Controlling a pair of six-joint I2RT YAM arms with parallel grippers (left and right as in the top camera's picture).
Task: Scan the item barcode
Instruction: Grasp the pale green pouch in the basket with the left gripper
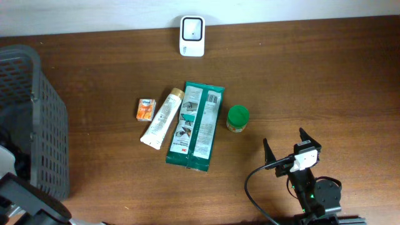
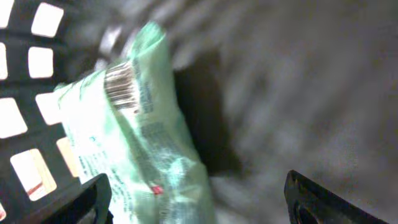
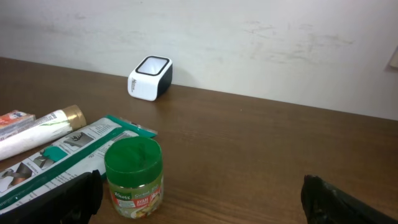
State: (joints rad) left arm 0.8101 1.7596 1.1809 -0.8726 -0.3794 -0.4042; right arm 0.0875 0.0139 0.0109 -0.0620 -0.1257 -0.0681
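In the left wrist view a pale green packet [image 2: 143,143] with a barcode [image 2: 121,87] on its upper end lies inside the dark mesh basket [image 2: 25,93]. My left gripper [image 2: 199,205] hovers over it with the jaws wide apart. The packet's lower end lies between them, close to the left finger [image 2: 87,199], and the right finger stands clear of it. The white barcode scanner [image 1: 192,36] stands at the table's far edge. My right gripper [image 1: 284,142] stands open and holds nothing at the front right, facing a green-lidded jar [image 3: 134,177].
The grey basket [image 1: 34,119] fills the left side of the table, and my left arm [image 1: 28,203] reaches into it. In the middle lie a small orange box [image 1: 146,109], a cream tube [image 1: 162,117], a long green packet [image 1: 197,125] and the jar [image 1: 237,118].
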